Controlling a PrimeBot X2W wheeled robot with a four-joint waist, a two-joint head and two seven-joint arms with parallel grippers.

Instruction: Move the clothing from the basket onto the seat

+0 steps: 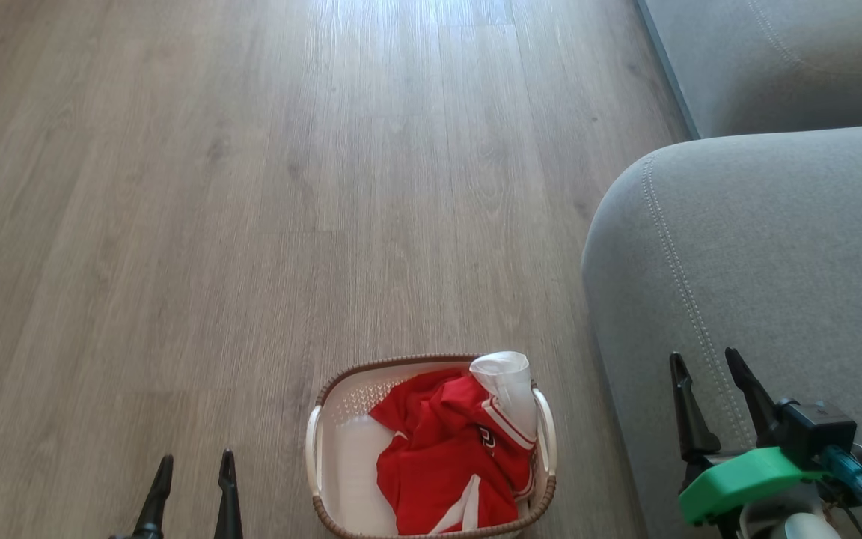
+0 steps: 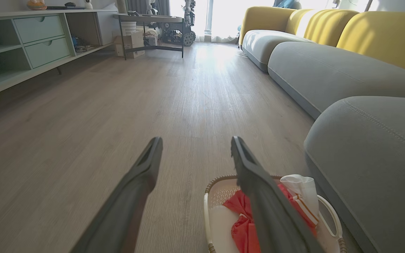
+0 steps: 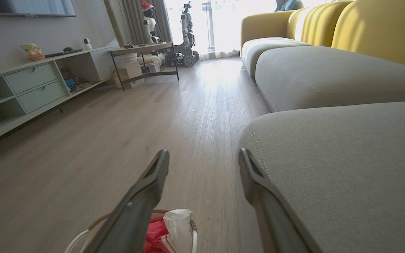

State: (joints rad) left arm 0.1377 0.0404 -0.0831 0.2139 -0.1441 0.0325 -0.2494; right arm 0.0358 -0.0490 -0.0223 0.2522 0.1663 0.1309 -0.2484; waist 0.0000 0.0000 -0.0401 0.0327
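The cream basket (image 1: 335, 419) with a brown rim stands on the wood floor at the bottom middle of the head view. In it lies the red clothing (image 1: 442, 457) with white trim, a white sleeve (image 1: 509, 385) sticking up at its right. The grey seat (image 1: 775, 254) rises just right of the basket. My left gripper (image 1: 193, 466) hangs open and empty over the floor, left of the basket (image 2: 220, 189). My right gripper (image 1: 709, 367) is open and empty above the seat's (image 3: 346, 158) front edge. The clothing (image 2: 241, 228) (image 3: 158, 233) shows between the grippers (image 2: 195, 144) (image 3: 204, 156).
A second grey cushion (image 1: 790, 60) lies further back on the right, with yellow backrests (image 2: 381, 38) behind. A low green shelf unit (image 2: 30, 45) lines the left wall. A dark-legged table (image 3: 144, 61) and robot figures (image 3: 188, 31) stand at the far end.
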